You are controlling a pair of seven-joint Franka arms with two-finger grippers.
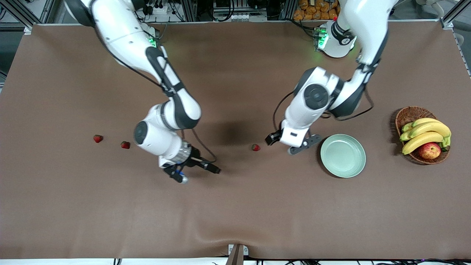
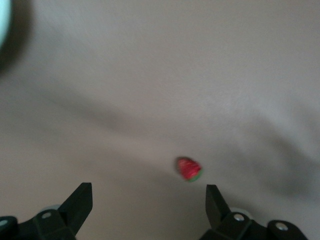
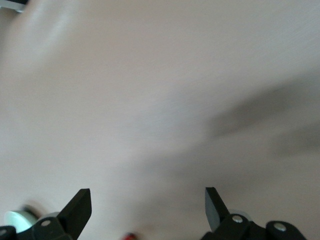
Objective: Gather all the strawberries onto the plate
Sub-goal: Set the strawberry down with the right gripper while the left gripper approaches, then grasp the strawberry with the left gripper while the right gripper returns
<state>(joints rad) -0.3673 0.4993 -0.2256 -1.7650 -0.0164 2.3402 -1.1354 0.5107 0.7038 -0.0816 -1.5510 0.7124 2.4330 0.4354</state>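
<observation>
Three strawberries lie on the brown table: two [image 1: 98, 138] [image 1: 125, 145] toward the right arm's end and one [image 1: 255, 147] near the middle. The pale mint-green plate [image 1: 343, 155] is empty, toward the left arm's end. My left gripper [image 1: 280, 146] is open and empty, well above the table between the middle strawberry and the plate. In the left wrist view that strawberry [image 2: 189, 169] lies just ahead of the open gripper [image 2: 149, 200]. My right gripper [image 1: 198, 174] is open and empty over bare table; it also shows in its wrist view [image 3: 148, 202], with a red speck of strawberry [image 3: 130, 236] at the frame's edge.
A brown wicker basket [image 1: 404, 116] with bananas [image 1: 425, 134] and a red-yellow apple [image 1: 429, 150] stands at the left arm's end, beside the plate. The plate's rim [image 2: 2, 30] shows at the corner of the left wrist view.
</observation>
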